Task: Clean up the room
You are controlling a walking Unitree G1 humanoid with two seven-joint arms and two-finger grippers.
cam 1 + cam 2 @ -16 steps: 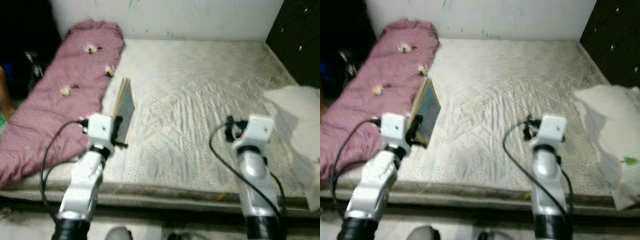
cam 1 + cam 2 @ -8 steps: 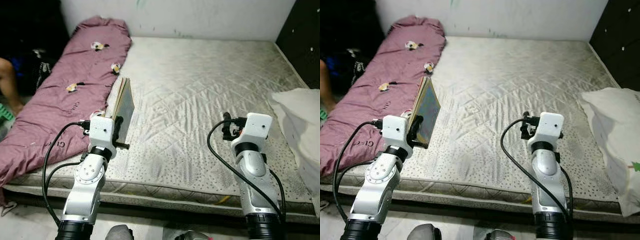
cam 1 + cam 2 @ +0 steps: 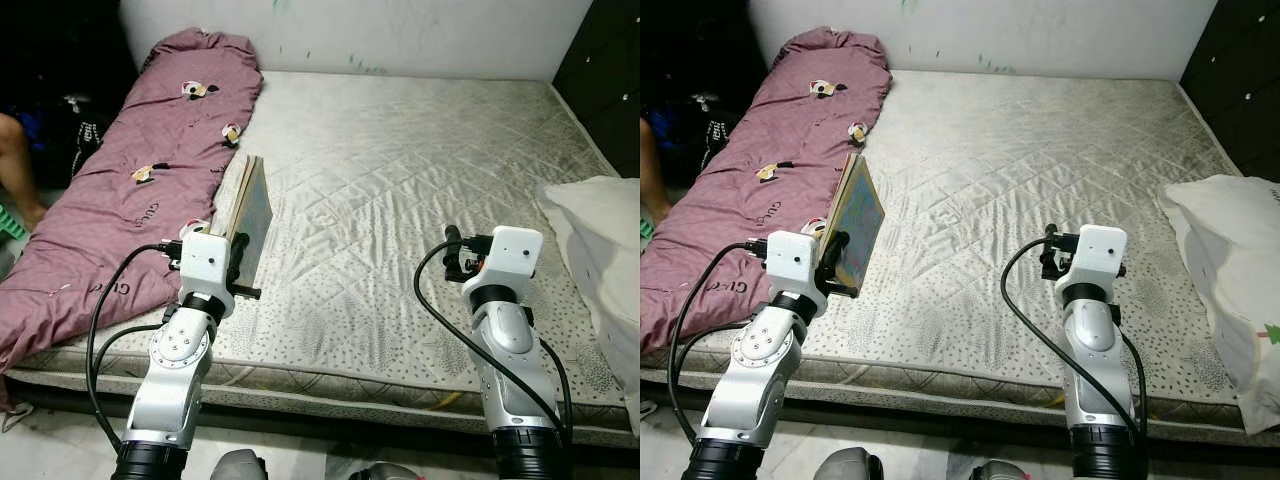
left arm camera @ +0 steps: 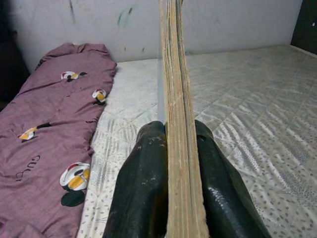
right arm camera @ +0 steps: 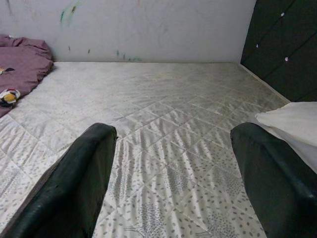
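Note:
A thin picture book (image 3: 251,206) stands on edge above the near left part of the bare mattress (image 3: 400,170), held upright. My left gripper (image 4: 169,163) is shut on the book's lower edge (image 4: 174,99), one black finger (image 4: 143,188) on each side. My right gripper (image 5: 171,163) is open over the near right part of the mattress, with nothing between its fingers (image 5: 74,178). A mauve quilt (image 3: 130,180) with small cartoon prints lies along the mattress's left side.
A white pillow (image 3: 605,240) lies at the mattress's right edge, beside a dark padded wall (image 3: 615,70). A person's leg (image 3: 18,160) and dark clutter sit on the floor at far left. A pale wall (image 3: 400,30) runs behind the bed.
The camera has steadied and tilted, so the scene is sharper and sits slightly higher. The book stays in my left gripper; both arms have moved level.

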